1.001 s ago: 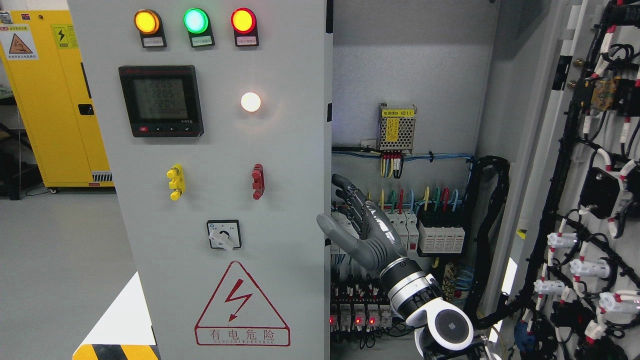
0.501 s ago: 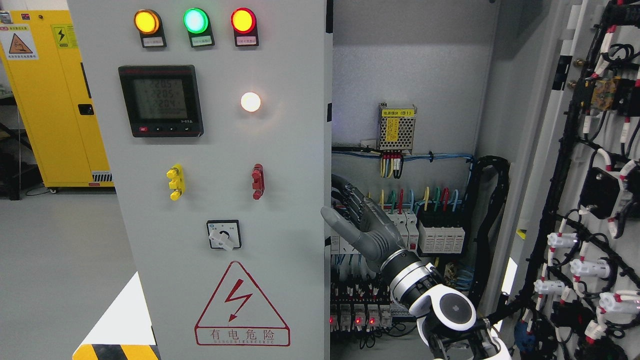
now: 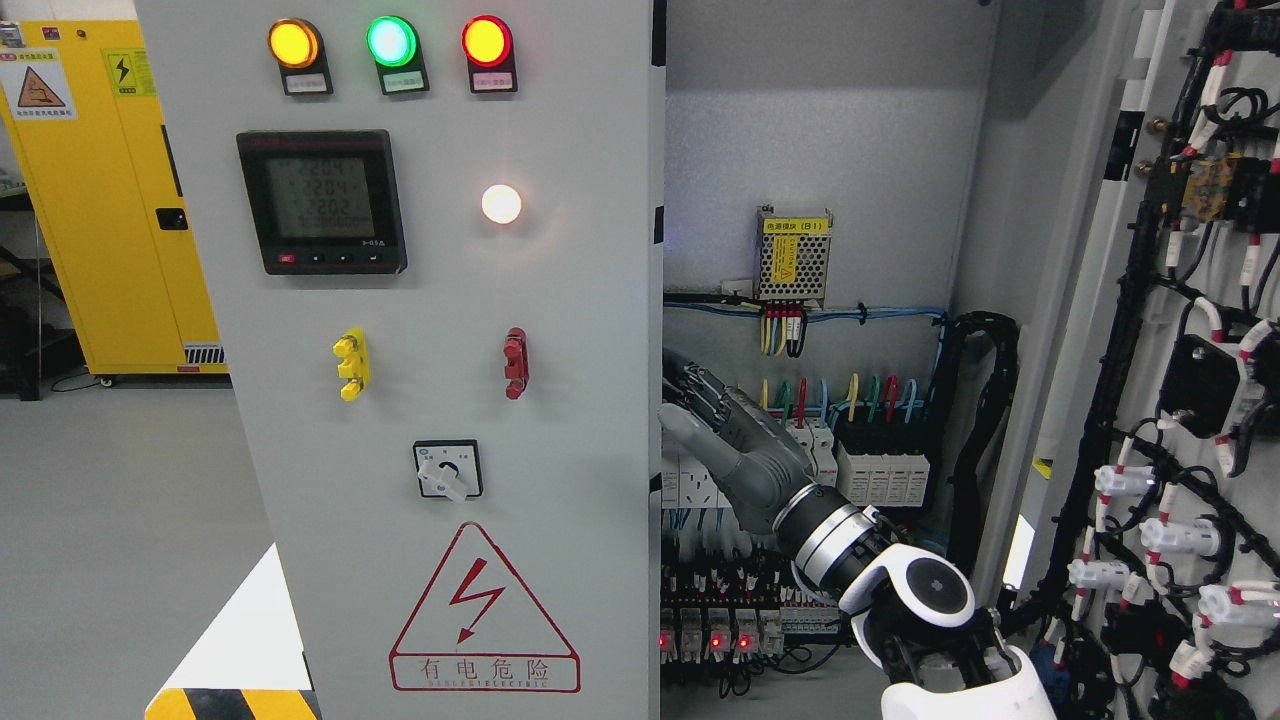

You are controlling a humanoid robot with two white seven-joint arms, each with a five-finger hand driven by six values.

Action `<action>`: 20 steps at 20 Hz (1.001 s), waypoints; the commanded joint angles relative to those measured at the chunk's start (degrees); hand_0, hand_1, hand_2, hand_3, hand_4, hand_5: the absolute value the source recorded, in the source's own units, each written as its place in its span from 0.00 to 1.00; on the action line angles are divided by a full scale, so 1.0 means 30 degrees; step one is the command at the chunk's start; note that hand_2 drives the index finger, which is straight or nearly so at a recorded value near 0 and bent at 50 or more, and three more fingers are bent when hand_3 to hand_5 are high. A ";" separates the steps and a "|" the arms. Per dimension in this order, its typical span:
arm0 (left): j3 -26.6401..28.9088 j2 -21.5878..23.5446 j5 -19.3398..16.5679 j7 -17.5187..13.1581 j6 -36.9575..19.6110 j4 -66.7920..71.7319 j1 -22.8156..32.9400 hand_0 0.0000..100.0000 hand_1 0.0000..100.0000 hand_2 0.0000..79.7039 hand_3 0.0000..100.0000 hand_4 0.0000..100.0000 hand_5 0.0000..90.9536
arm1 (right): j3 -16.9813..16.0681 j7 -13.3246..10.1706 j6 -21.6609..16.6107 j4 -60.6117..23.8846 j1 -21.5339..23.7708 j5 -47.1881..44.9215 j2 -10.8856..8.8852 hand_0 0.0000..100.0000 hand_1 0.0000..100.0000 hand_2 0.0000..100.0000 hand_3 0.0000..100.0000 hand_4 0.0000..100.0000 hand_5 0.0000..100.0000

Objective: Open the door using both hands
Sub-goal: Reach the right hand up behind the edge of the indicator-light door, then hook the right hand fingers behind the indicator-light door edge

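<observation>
— How far along was the job at that point?

— About half, by the look of it. At the left and centre of the frame the left door (image 3: 440,400), the grey panel with its three lamps, meter (image 3: 322,201) and selector switch (image 3: 447,470), stood face-on to the camera and seemed shut or nearly so. At the far right, the right door (image 3: 1180,400) was swung wide, its wired inner side showing.

— And the robot?

— Only the right hand (image 3: 735,440) showed, its arm entering from the lower right. It sat in the gap just right of the left door's free edge, in front of the breakers (image 3: 870,470), fingers (image 3: 700,385) loosely extended, holding nothing. Whether they touched the edge could not be told.

— What remained?

— Probably swinging that left door open. The left hand was out of view.
</observation>
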 commanded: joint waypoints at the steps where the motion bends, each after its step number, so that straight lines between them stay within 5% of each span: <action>1: 0.0016 -0.0032 0.0000 0.0001 -0.0005 0.0616 -0.0013 0.12 0.56 0.00 0.00 0.00 0.00 | -0.0247 0.0932 0.0001 0.1820 -0.0716 -0.0856 -0.0950 0.00 0.50 0.04 0.00 0.00 0.00; 8: -0.0013 -0.0149 0.0000 0.0001 -0.0005 0.0616 0.0016 0.12 0.56 0.00 0.00 0.00 0.00 | -0.0218 0.1959 0.0031 0.2759 -0.1481 -0.0856 -0.0978 0.00 0.50 0.04 0.00 0.00 0.00; 20: 0.0016 -0.0266 0.0000 0.0001 -0.0034 0.0616 0.0046 0.12 0.56 0.00 0.00 0.00 0.00 | -0.0218 0.2430 0.0060 0.2642 -0.1480 -0.0856 -0.0862 0.00 0.50 0.04 0.00 0.00 0.00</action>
